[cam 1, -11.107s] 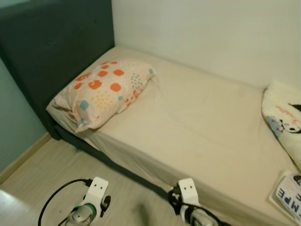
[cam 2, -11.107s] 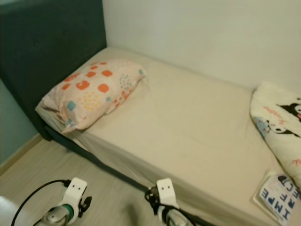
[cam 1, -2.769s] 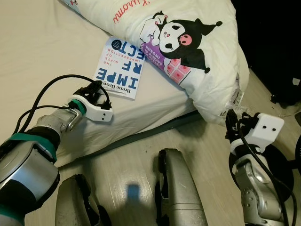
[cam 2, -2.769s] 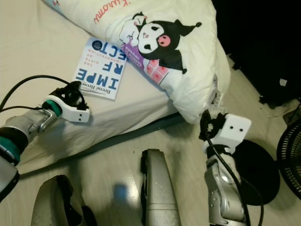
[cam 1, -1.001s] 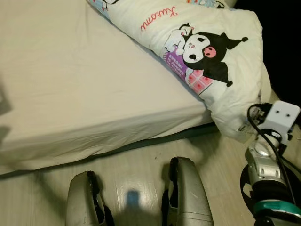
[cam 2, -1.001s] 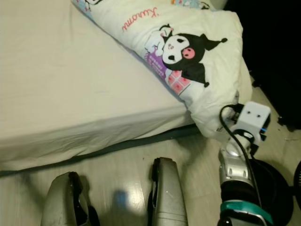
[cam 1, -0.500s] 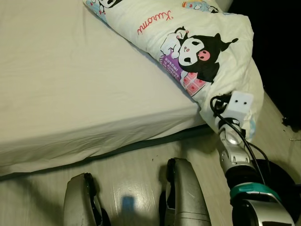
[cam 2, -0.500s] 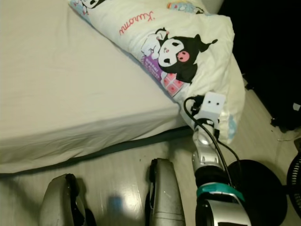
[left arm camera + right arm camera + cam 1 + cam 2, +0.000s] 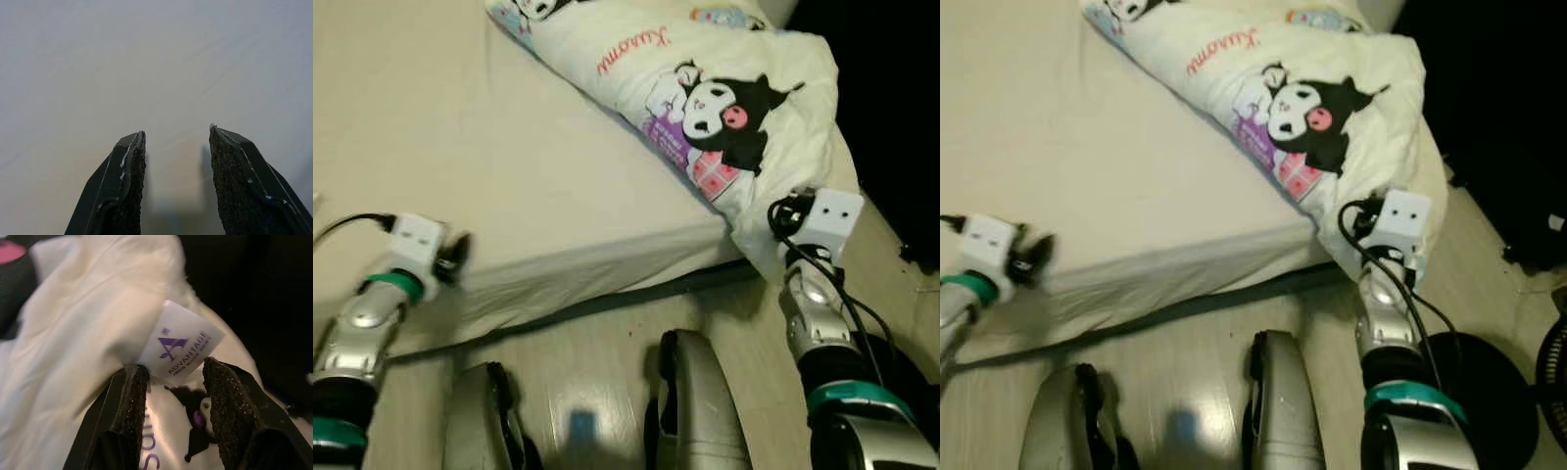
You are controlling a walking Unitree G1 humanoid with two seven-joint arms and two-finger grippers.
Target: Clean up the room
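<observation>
Left gripper (image 9: 460, 257) back in view since half a second ago, hovering at the near edge of the bed (image 9: 489, 157), fingers (image 9: 124, 191) apart over bare sheet, holding nothing. Over to the right: right gripper (image 9: 168, 374) up against the cartoon quilt (image 9: 724, 108) overhanging the bed's corner, fingers spread around its label (image 9: 181, 350), not yet clamped. Looks like a two-handed quilt lift shaping up.
</observation>
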